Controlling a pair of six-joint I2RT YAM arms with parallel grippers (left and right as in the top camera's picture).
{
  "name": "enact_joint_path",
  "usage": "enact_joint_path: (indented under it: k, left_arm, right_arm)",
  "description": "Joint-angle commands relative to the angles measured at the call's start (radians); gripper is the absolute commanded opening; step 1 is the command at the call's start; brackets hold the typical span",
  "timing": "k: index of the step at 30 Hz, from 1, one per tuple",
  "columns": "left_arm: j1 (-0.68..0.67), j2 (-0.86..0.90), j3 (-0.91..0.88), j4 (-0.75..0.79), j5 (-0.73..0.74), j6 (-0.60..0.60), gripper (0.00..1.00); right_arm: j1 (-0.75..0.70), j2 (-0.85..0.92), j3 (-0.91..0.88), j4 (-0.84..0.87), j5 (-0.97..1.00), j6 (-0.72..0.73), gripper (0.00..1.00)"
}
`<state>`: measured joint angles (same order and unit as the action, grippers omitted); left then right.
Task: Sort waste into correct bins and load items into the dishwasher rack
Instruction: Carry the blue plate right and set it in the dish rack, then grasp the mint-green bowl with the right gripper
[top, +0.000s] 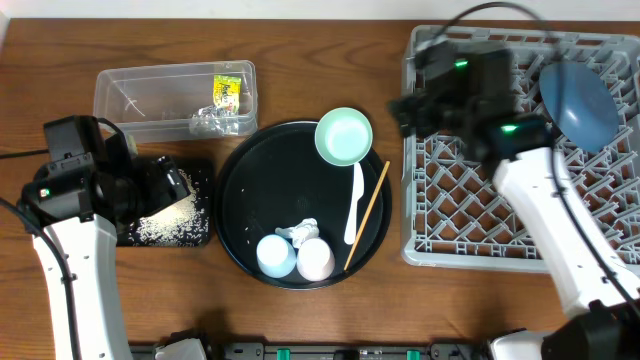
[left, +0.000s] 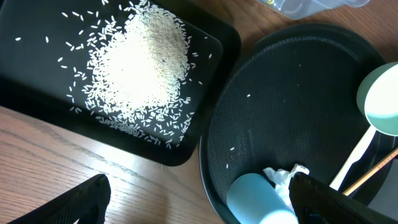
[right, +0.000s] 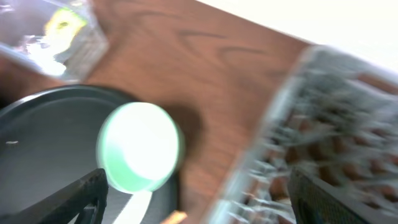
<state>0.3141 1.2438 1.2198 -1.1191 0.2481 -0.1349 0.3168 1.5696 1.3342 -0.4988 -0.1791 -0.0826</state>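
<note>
White rice (top: 172, 218) lies piled in the shallow black tray (top: 196, 236), also in the left wrist view (left: 140, 62). The clear tub (top: 120, 90) holds the yellow-green wrapper (top: 228, 93) and whitish scraps. The round black tray (top: 240, 210) holds the mint-green bowl (top: 344, 135), white knife (top: 354, 208), chopstick (top: 367, 213), pale blue cup (top: 275, 255), pink cup (top: 316, 259) and a crumpled scrap (top: 300, 232). The dark blue bowl (top: 579, 103) sits in the grey rack (top: 440, 220). My left gripper (left: 199, 202) is open and empty over the table by the black tray. My right gripper (right: 198, 199) is open and empty above the rack's left edge.
The wooden table (top: 330, 60) shows between the tub, the round tray and the rack. The rack's left wall (right: 261, 162) is blurred in the right wrist view. The pale blue cup (left: 258, 199) and a scrap (left: 283, 177) lie by my left gripper's right finger.
</note>
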Motion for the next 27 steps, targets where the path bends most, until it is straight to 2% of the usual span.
enact_joint_path:
  k: [1,5,8,12,18,20,24,26,27]
  left_arm:
    - [0.005,0.004,0.008,-0.002,-0.002,-0.01,0.93]
    - [0.005,0.004,0.008,-0.002,-0.002,-0.01,0.93]
    - [0.005,0.004,0.008,-0.002,-0.002,-0.01,0.93]
    - [0.005,0.004,0.008,-0.002,-0.002,-0.01,0.93]
    - [0.005,0.004,0.008,-0.002,-0.001,-0.01,0.93]
    - [0.005,0.004,0.008,-0.002,-0.001,-0.01,0.93]
    - [0.005,0.004,0.008,-0.003,0.002,-0.01,0.93]
    - [0.005,0.004,0.008,-0.003,0.002,-0.01,0.93]
    - [0.005,0.004,0.008,-0.003,0.002,-0.01,0.93]
  right_arm:
    - [0.076,0.08,0.008,0.014,0.114,0.14,0.85]
    - [0.146,0.183,0.008,0.073,0.196,0.16,0.77]
    - [0.17,0.249,0.008,0.125,0.263,0.187,0.75]
    - [0.178,0.33,0.008,0.169,0.266,0.196,0.72]
    - [0.177,0.423,0.008,0.184,0.266,0.221,0.6]
    - [0.177,0.446,0.008,0.19,0.266,0.221,0.51]
    - [0.178,0.45,0.01,0.194,0.269,0.22,0.1]
    - [0.177,0.423,0.017,0.192,0.288,0.22,0.01]
    - [0.176,0.404,0.023,0.186,0.309,0.22,0.01]
